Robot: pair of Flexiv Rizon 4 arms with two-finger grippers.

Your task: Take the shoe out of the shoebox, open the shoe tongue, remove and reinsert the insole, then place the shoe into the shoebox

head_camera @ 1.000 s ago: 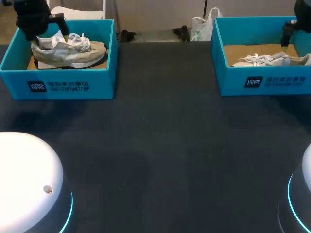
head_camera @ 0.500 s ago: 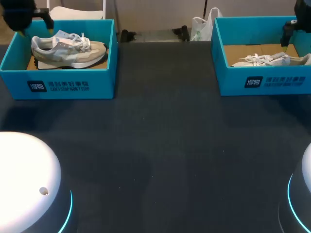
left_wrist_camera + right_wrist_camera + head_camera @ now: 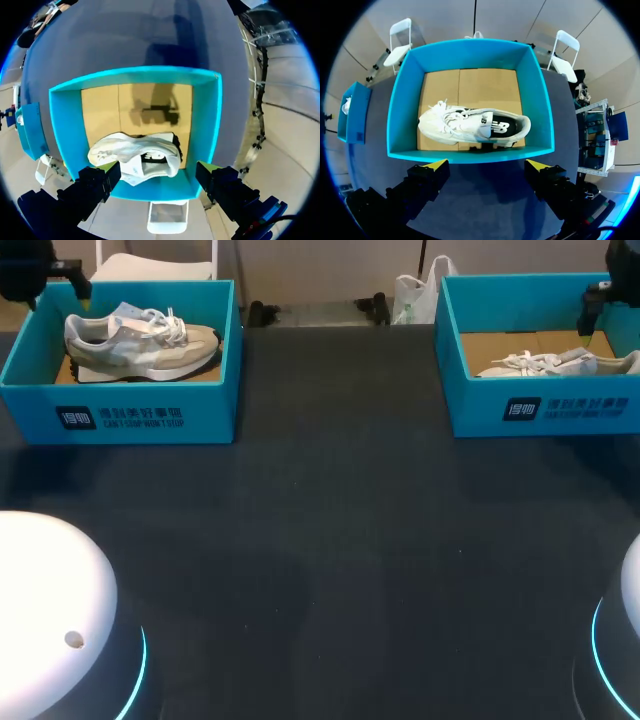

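My left end effector [image 3: 157, 170] hangs up high by the back edge of the left shoebox [image 3: 120, 405]. Its fingers are spread wide and hold nothing. The grey shoe [image 3: 140, 340] sits on its sole inside that box, with its toe pointing toward the middle of the worktop [image 3: 330, 540]. My right end effector [image 3: 486, 164] is wide open and empty too, up over the right shoebox [image 3: 540, 405]. A white shoe [image 3: 472, 125] sits inside that box. The two boxes are well apart.
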